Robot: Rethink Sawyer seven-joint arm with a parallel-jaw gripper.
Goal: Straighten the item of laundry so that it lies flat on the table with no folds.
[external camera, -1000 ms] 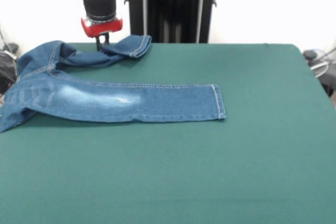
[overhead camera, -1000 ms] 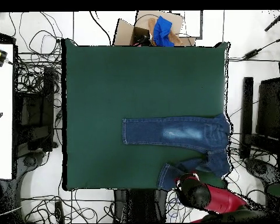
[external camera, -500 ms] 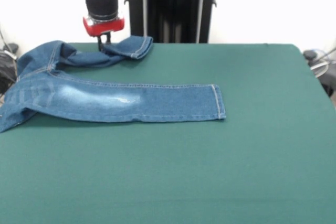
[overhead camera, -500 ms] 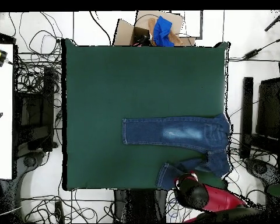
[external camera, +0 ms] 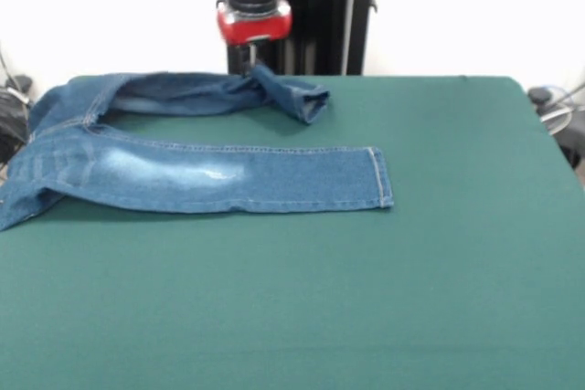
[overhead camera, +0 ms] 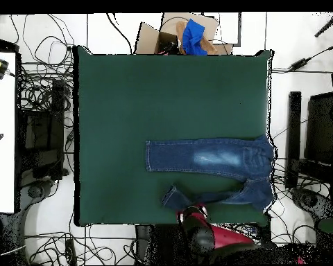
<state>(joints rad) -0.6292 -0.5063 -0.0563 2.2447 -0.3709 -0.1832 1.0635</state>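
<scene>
Jeans (external camera: 210, 171) on the table (external camera: 366, 299): one leg flat, the other lying narrow and twisted along the table's edge. The gripper (external camera: 249, 68) is clamped on its limp, light denim; the hem (external camera: 311, 102) looks the best hold.

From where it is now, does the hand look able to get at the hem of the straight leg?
Probably yes: the hem lies flat on open table, nothing over it; the hand is at the other leg.
</scene>
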